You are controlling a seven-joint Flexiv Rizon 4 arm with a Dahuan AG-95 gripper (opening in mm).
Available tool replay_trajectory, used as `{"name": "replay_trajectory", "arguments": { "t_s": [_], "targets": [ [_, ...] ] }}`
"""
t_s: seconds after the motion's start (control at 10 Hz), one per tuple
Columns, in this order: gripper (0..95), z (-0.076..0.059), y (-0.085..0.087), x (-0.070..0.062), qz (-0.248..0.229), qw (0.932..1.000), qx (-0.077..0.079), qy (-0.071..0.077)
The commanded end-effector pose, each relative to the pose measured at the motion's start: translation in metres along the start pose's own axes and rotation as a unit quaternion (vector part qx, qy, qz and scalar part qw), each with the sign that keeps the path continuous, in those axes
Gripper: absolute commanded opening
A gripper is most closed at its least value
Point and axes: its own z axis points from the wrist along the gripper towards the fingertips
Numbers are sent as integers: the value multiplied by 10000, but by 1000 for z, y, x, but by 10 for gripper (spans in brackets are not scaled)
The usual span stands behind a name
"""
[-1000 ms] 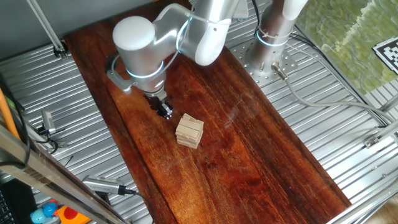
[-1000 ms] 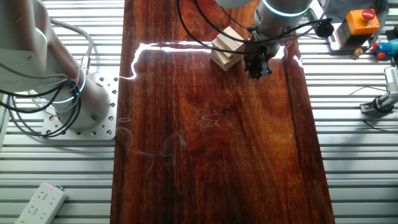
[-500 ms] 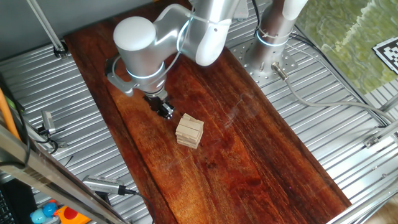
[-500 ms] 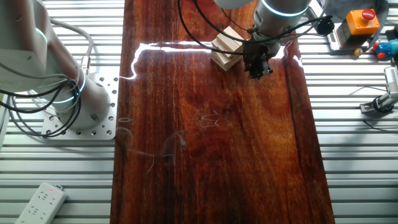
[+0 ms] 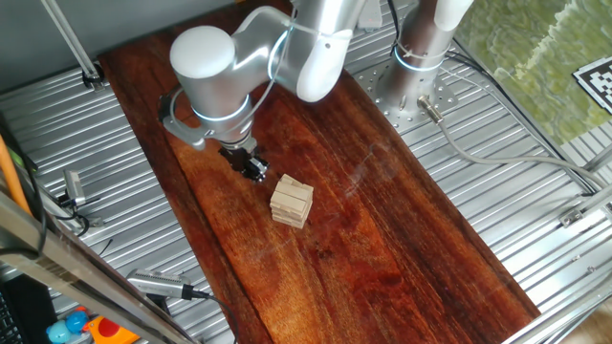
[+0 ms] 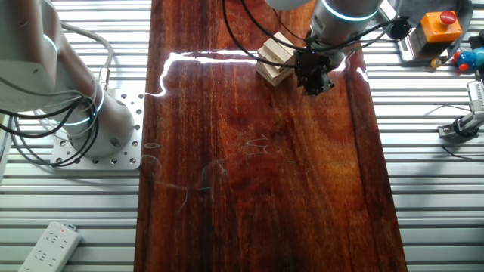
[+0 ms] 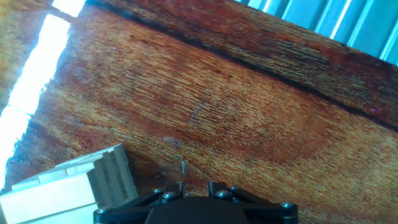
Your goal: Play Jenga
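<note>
Change: over the last 1 s the arm (image 5: pixel 215 76) crept slightly toward the board's far-left edge in one fixed view, and the gripper (image 5: pixel 252 170) barely shifted; the Jenga (image 5: pixel 291 202) stack kept its place and shape
Meaning for the task: judged from this, no block had yet been pushed or drawn out; the gripper seemed to be lining itself up beside the stack rather than acting on it
Jenga: a small tower of pale blocks in crossed layers stood upright on the dark wood board (image 5: pixel 402 239), also seen in the other fixed view (image 6: pixel 274 59) and at the lower-left corner of the hand view (image 7: pixel 68 190)
Gripper position: it hung low over the board just beside the stack, apart from it, with bare wood between them; in the other fixed view (image 6: pixel 313 78) it sat to the stack's right
Jaws: they looked drawn close together and held nothing, and the hand view showed the two fingers with a small gap between them
Arm pose: the wrist was bent downward from a large rounded joint, fingers aimed steeply at the board
</note>
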Motion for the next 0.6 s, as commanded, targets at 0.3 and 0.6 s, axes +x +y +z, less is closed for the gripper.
{"name": "replay_trajectory", "arguments": {
  "t_s": [0.3,0.6],
  "targets": [
    [190,0,0,0,-51,10000,-19,11],
    [190,0,0,0,-83,10000,-28,8]
  ]
}}
